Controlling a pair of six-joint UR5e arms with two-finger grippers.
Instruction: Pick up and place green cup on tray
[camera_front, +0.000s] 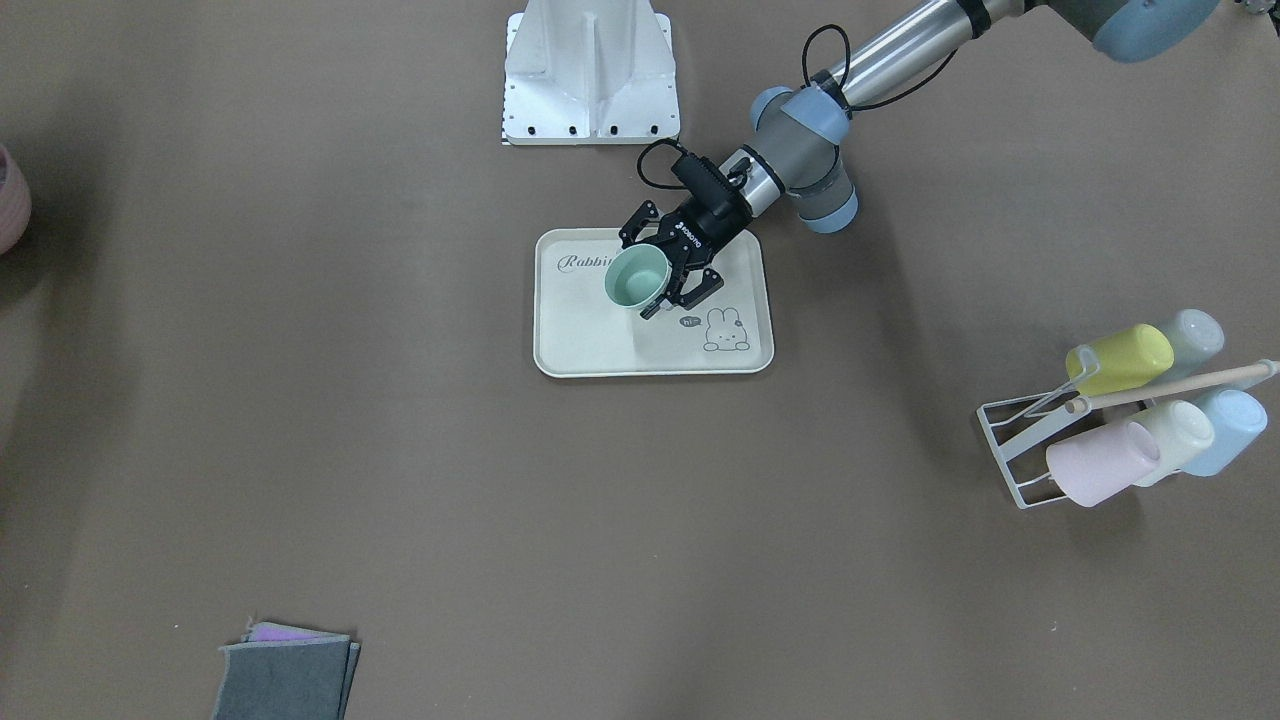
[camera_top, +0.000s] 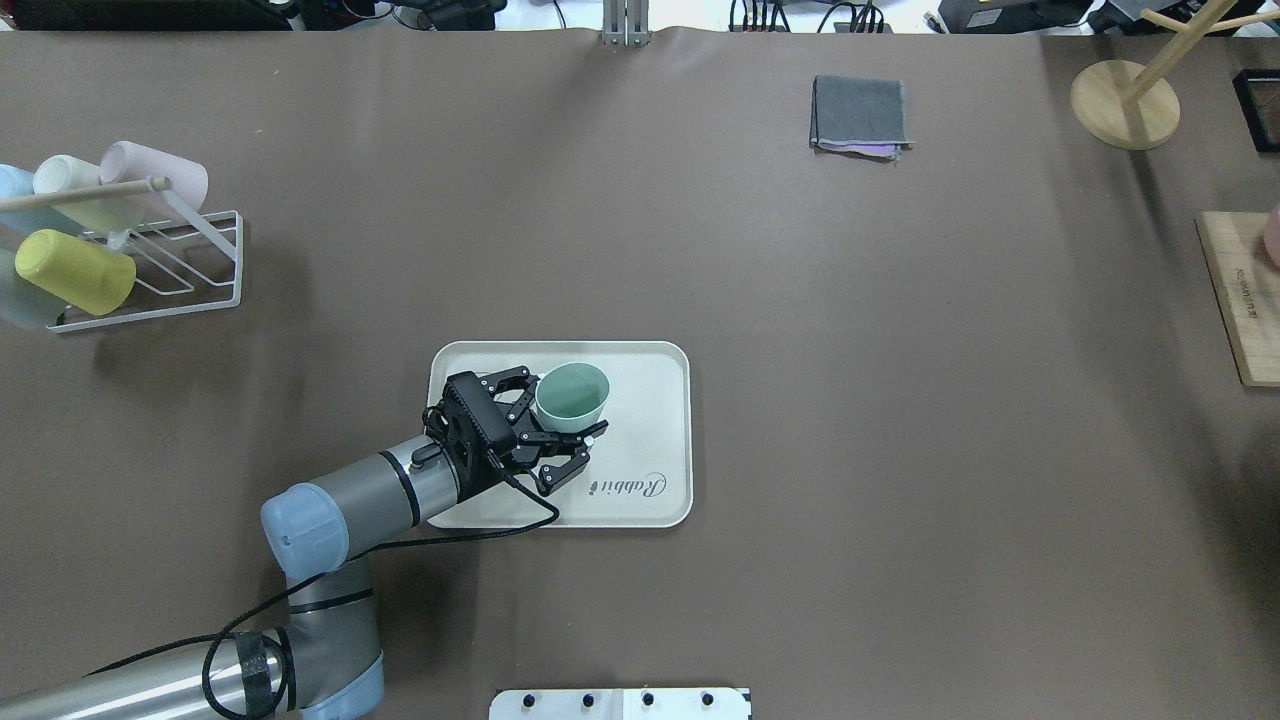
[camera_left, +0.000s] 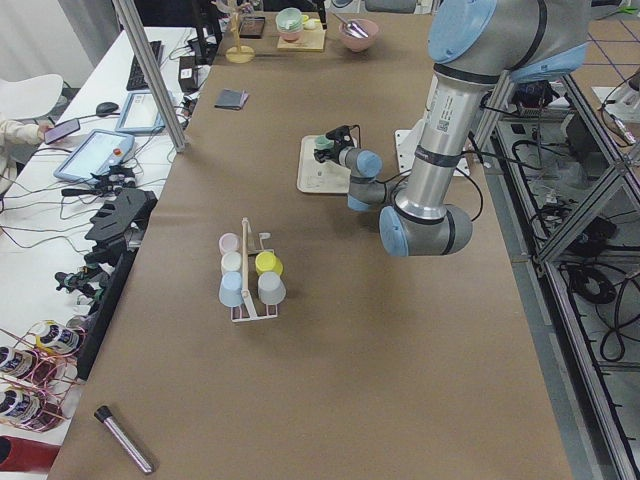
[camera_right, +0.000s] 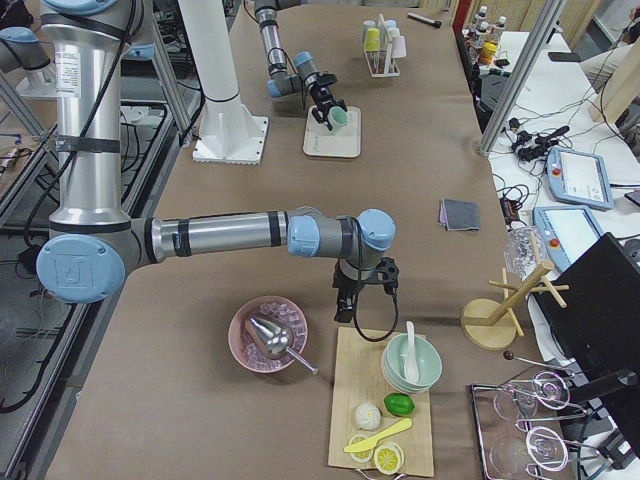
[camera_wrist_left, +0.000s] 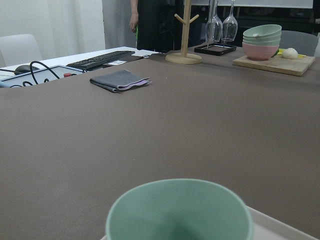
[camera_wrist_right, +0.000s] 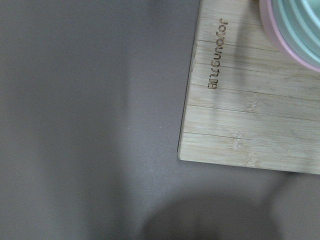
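Observation:
The mint-green cup stands mouth up over the cream Rabbit tray, in the tray's half nearer the cup rack. My left gripper reaches in low from the robot's side, its jaws spread wide and shut on the cup's sides. In the left wrist view the cup's rim fills the bottom of the frame. My right gripper shows only in the exterior right view, above the edge of a wooden board; it is open.
A white wire rack with several pastel cups stands at the robot's far left. A folded grey cloth lies at the table's far side. A wooden mug tree and stacked bowls sit at the right end.

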